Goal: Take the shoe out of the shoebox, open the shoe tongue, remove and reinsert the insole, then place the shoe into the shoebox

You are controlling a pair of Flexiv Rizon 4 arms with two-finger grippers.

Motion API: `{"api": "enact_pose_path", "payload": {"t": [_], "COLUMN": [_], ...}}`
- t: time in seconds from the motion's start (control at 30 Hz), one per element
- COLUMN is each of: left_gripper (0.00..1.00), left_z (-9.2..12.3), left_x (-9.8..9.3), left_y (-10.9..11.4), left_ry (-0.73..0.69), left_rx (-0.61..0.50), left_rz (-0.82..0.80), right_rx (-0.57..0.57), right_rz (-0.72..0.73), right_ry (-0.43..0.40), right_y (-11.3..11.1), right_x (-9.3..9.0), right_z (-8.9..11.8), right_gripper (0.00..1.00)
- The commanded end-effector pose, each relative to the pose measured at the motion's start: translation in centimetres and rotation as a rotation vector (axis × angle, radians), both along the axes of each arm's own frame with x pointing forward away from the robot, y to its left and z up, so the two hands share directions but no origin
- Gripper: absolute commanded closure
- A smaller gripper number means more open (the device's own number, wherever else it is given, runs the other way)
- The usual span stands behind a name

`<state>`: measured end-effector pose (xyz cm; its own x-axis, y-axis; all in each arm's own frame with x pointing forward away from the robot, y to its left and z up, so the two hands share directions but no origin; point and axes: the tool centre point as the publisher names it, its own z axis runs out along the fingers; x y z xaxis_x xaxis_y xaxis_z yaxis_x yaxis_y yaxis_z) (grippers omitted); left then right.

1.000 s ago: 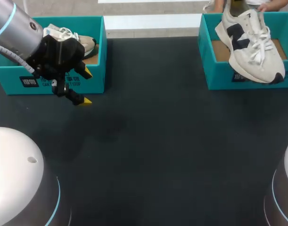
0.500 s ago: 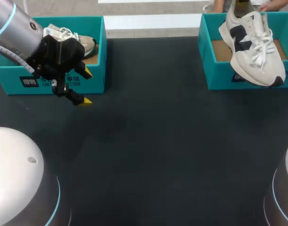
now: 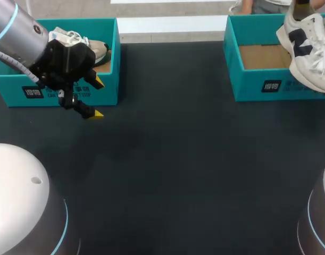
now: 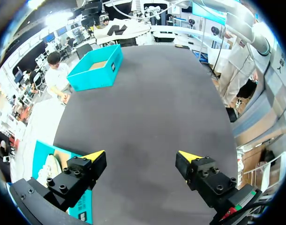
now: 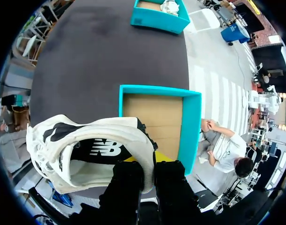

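Note:
A white shoe with a dark side logo [image 3: 310, 49] hangs tilted over the right end of the right teal shoebox [image 3: 258, 87], whose cardboard floor is bare. In the right wrist view my right gripper [image 5: 150, 165] is shut on the heel collar of the shoe [image 5: 86, 133], above the open shoebox [image 5: 192, 122]. My left gripper [image 3: 98, 98] stands open with nothing in it, in front of the left teal shoebox [image 3: 113, 58], which holds another pale shoe [image 3: 80, 42]. The left wrist view shows this gripper [image 4: 142, 155] over bare dark table.
The two teal boxes stand at the far left and far right of the dark table [image 3: 167, 159]. The left wrist view shows the right box [image 4: 98, 68] far ahead across the table. Both arm bases fill the near corners.
The shoe has been carried to the right, from lying across the right box to hanging at its right end. The left arm has not moved.

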<state>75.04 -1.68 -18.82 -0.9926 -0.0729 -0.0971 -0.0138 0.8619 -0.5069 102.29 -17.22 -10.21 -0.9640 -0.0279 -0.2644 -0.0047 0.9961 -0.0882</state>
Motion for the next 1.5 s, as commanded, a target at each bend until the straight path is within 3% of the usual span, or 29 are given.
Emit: {"api": "enact_pose_path", "payload": {"t": [0.03,0.27,0.57,0.83,0.97,1.03,1.27,1.5], "left_gripper": [0.00,0.00,0.00,0.00,0.00,0.00,0.00,0.00], "left_z": [-0.1,-0.1,-0.1,-0.1,-0.1,-0.1,-0.1,-0.1], "left_x": [-0.1,-0.1,-0.1,-0.1,-0.1,-0.1,-0.1,-0.1], "left_y": [0.1,0.1,0.1,0.1,0.1,0.1,0.1,0.1], "left_ry": [-0.002,-0.002,-0.002,-0.002,-0.002,-0.002,-0.002,-0.002], "left_rx": [0.001,0.001,0.001,0.001,0.001,0.001,0.001,0.001], "left_rz": [0.000,0.000,0.000,0.000,0.000,0.000,0.000,0.000], "right_rx": [-0.003,-0.050,-0.024,-0.029,0.001,0.039,0.199,0.267], "right_rz": [-0.010,-0.095,-0.289,-0.430,-0.596,-0.751,-1.162,-1.455], "right_ry": [-0.003,-0.021,-0.036,-0.027,-0.039,-0.055,0.003,0.044], "right_y": [-3.8,-8.9,-15.2,-20.2,-20.8,-20.6,-19.5,-21.4], "right_x": [1.1,3.5,6.5,7.2,7.1,7.2,6.8,5.3], "right_z": [-0.1,-0.5,-1.0,-1.3,-1.8,-2.2,-3.1,-3.1], "right_gripper": [1.00,1.00,1.00,1.00,1.00,1.00,1.00,1.00]}}
